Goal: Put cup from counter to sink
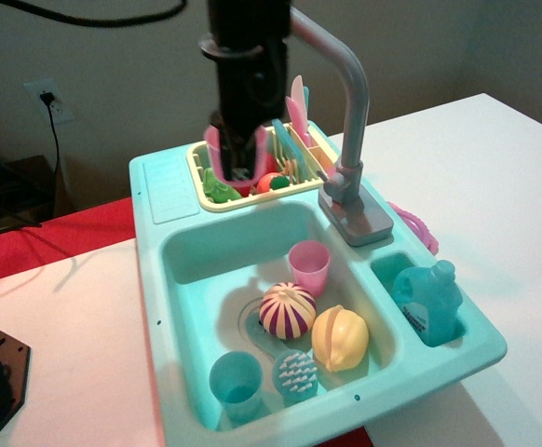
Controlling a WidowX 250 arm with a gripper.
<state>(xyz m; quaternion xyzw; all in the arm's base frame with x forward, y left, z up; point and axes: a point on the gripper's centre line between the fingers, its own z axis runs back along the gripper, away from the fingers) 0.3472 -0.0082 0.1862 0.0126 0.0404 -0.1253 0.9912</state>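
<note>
The gripper (237, 160) is clamped on the pink cup (235, 156), which hangs in the air above the yellow dish rack (252, 197). The cup's long axis looks near vertical; its mouth direction is unclear. The sink (196, 256) lies below, toward the front.

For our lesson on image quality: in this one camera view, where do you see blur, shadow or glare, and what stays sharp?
Observation.image view: the end effector and the pink cup it carries look smeared; the sink shows a soft shadow on its back wall; the faucet has a mild sheen; the toys in the basin are fairly sharp; the lower left edge has a pinkish colour fringe.
</note>
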